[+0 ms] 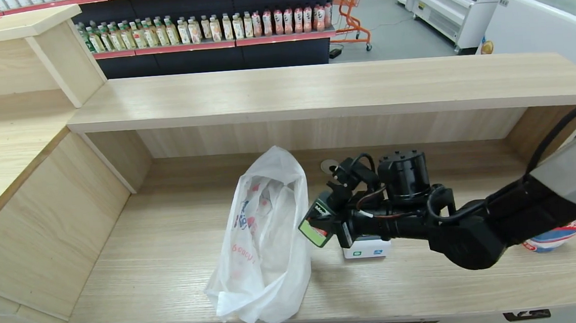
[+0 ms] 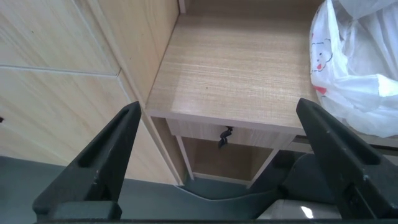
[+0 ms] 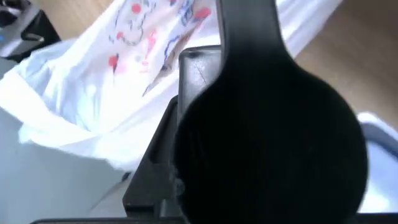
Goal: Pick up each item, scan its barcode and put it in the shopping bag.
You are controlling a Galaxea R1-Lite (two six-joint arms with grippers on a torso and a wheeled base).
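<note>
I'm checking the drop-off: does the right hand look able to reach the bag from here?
Probably yes: the right hand, shut on a green pack, hangs right beside the bag, with nothing between them. Whether the bag's mouth is open is unclear.

**A:** Looking at the right pincer [image 1: 326, 218] clamped on a small green box [image 1: 315, 232], just beside the white shopping bag [image 1: 264, 224] slumped on the table [image 1: 172, 250].

**B:** Yep. Also spotted a little white box [image 1: 367, 249] sitting under that arm, plus a red-white-blue tub [image 1: 559, 236] further right. Rows of bottles [image 1: 208, 29] on the shelf [image 1: 184, 48] way back.
</note>
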